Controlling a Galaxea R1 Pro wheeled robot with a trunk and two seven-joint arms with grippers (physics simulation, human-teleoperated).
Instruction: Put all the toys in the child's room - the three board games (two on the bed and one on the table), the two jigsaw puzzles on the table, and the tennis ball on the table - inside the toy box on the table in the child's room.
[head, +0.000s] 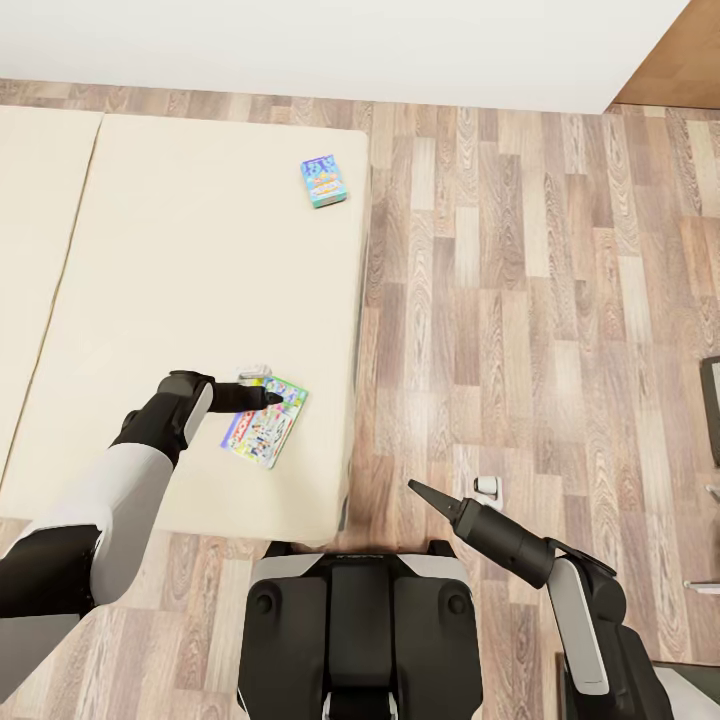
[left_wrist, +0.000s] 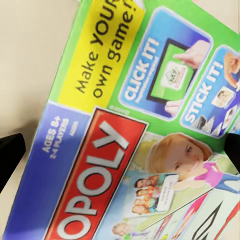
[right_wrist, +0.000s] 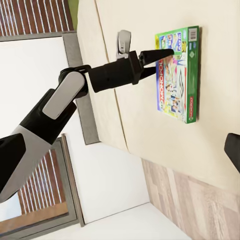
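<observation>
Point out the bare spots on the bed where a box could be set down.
The mattress is bare between the far board game near the wall-side corner and the Monopoly box near the floor-side edge, and across its whole left stretch up to the seam. It is crowded only at the Monopoly box, where the left gripper hovers open.

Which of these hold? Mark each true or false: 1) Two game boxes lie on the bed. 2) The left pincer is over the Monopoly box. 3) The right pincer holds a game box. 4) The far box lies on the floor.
1) True: the Monopoly box and a smaller blue game box lie on the bed.
2) True: the left pincer is above it, open.
3) False: the right pincer is over the wood floor, holding nothing.
4) False: it lies on the mattress.
</observation>
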